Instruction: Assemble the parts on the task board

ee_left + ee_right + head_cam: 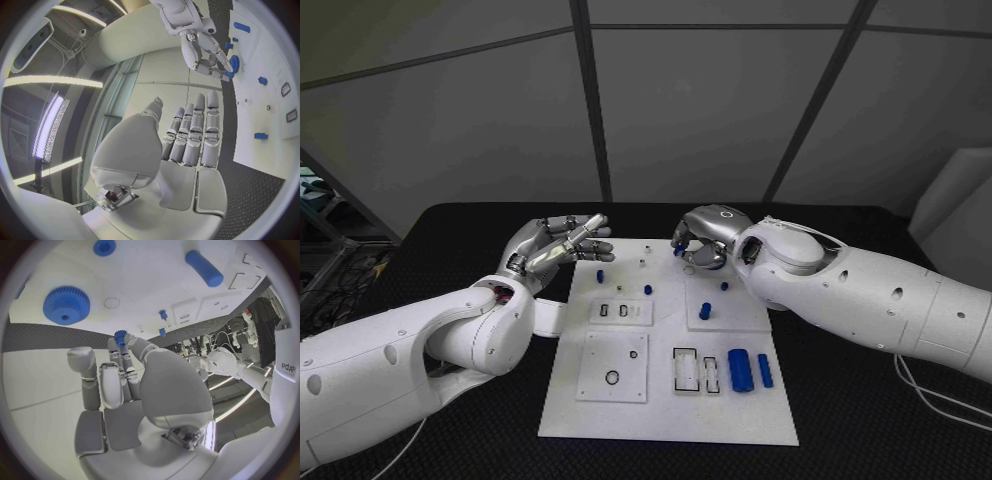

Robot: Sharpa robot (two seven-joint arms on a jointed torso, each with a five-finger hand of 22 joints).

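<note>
A robotics lab: grey panelled walls [689, 100], black test table [862, 430], ceiling strip lights [50, 127].

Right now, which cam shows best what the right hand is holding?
The right wrist view: a small blue gear sits pinched at the fingers of the right hand. In the left wrist view the same hand shows blue at the fingers, unclear. In the head view the hand hides most of it.

Table [877, 440]: black, with a dimpled mat-like surface, stretching out to either side and toward the front edge.
Wall [689, 100]: grey panels behind the table, split by dark seams that ran upward and slantwise.
Cable [942, 395]: a thin pale line lay curved on the table, near its right-hand end.
</note>
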